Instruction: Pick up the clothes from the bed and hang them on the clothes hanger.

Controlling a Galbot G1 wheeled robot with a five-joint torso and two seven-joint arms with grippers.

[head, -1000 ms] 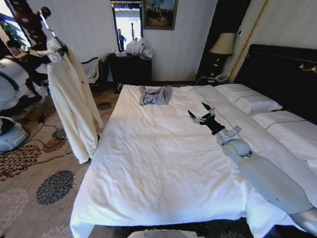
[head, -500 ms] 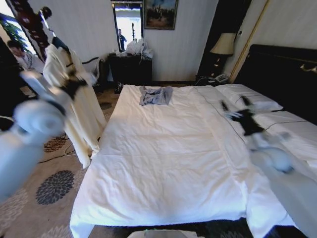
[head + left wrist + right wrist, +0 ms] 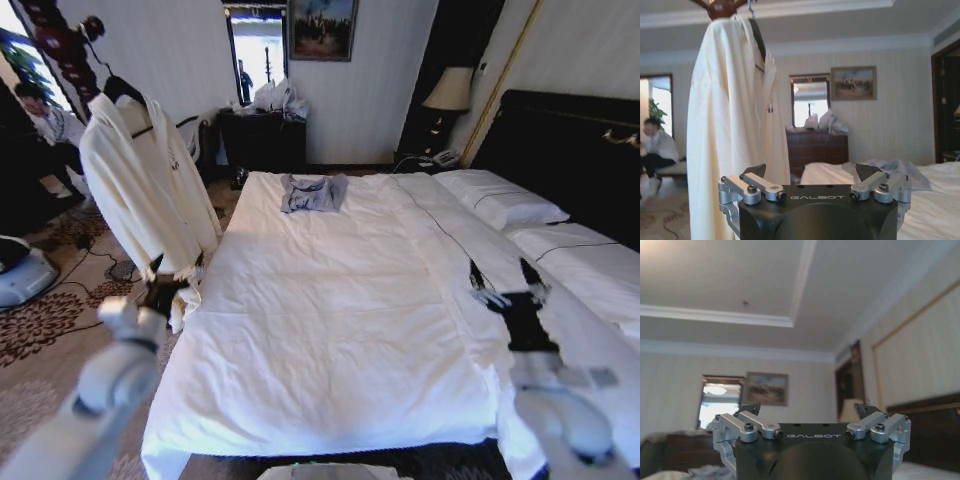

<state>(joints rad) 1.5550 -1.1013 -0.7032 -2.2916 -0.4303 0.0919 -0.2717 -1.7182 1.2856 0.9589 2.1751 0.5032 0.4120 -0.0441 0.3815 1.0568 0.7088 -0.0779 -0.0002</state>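
The cream clothes [image 3: 150, 190] hang from the black clothes hanger [image 3: 125, 90] on a wooden post, left of the bed [image 3: 330, 330]. My left gripper [image 3: 165, 293] is low beside the robe's hem, open and empty. From the left wrist, the clothes [image 3: 735, 125] hang just beyond the open left gripper [image 3: 811, 172], and the clothes hanger [image 3: 757, 37] shows at the collar. My right gripper [image 3: 507, 288] hovers over the bed's near right side, open and pointing upward. The right wrist view has that gripper [image 3: 807, 409] open against the ceiling and wall.
A small grey-blue garment [image 3: 313, 192] lies at the far end of the bed. The reddish-brown post [image 3: 55, 45] stands at the far left, with cables and a white device [image 3: 20, 272] on the carpet. A dark dresser [image 3: 262, 135] and a lamp [image 3: 450, 90] line the back wall.
My left arm has dropped away from the robe toward the lower left, and the robe hangs by itself. My right arm has drawn back toward the near right of the bed.
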